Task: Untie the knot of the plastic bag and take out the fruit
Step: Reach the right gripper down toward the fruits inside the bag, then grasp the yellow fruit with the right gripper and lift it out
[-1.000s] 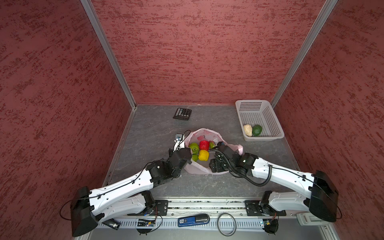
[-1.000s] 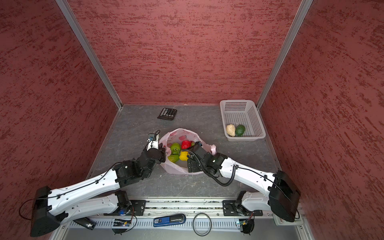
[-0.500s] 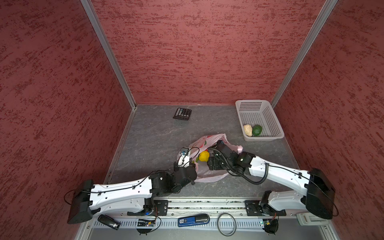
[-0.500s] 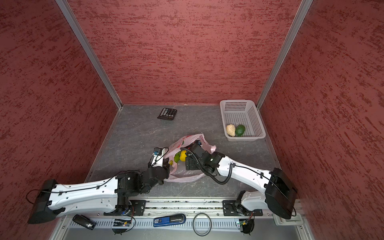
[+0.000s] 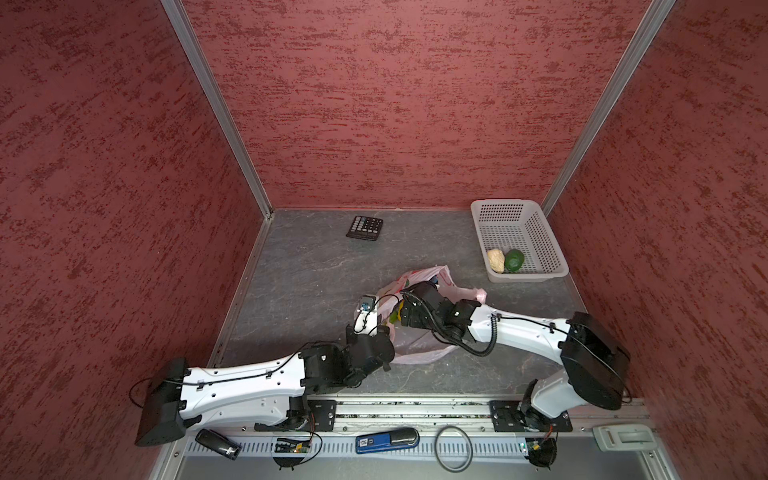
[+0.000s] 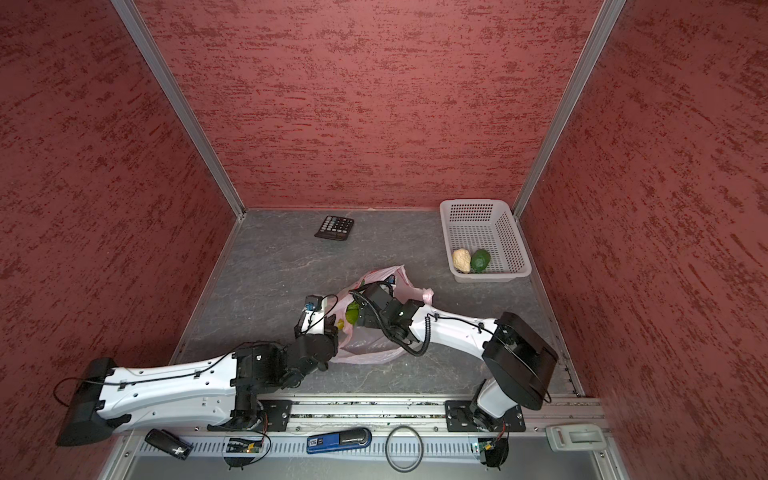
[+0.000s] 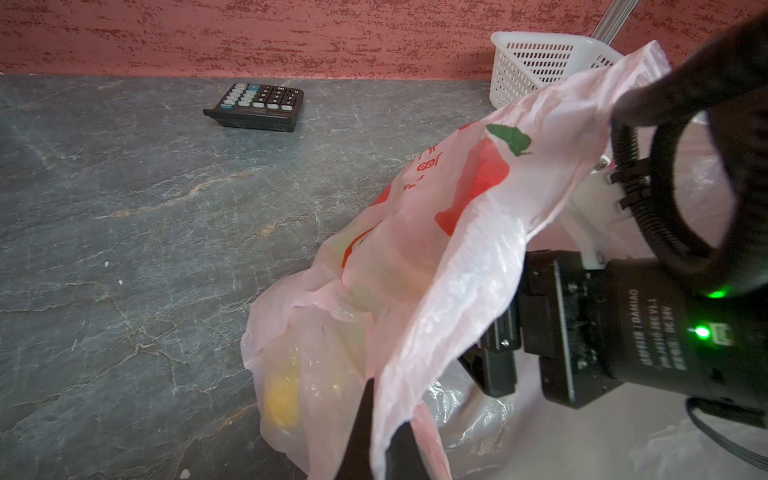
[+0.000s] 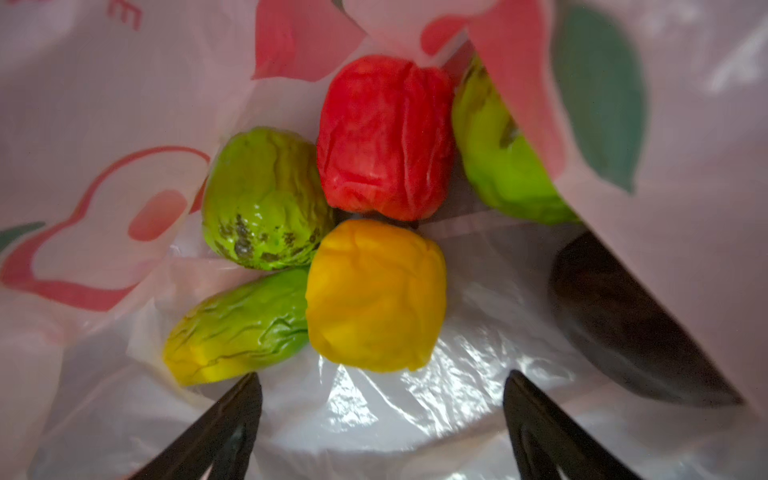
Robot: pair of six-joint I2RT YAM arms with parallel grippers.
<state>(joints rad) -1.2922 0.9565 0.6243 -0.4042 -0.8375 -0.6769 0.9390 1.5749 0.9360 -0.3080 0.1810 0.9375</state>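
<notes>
Now the plastic bag (image 5: 415, 348) lies slumped on the counter (image 5: 307, 286) between my two arms. Its mouth is open and no knot shows, so I judge the untying done. A second ago I held that mouth wide from 9 o'clock and the fruit showed plainly from above. Since then my left fingers (image 7: 365, 419), clenched on the rim film, have drawn back toward 7 o'clock. The film has folded over, and in both top views only a scrap of green and yellow peeps out. My right fingers (image 8: 232, 419) have pushed in from 4 o'clock and spread wider, released and grasping nothing. Inside, the fruit (image 8: 384, 137) sits clustered, with the yellow piece (image 8: 374, 295) just ahead of the tips, likely my next pick. At 2 o'clock of the bag, the basket (image 5: 519, 204) already holds a beige piece (image 5: 495, 260) and a dark green piece (image 5: 514, 260). The calculator (image 5: 364, 227) lies at 11 o'clock.
</notes>
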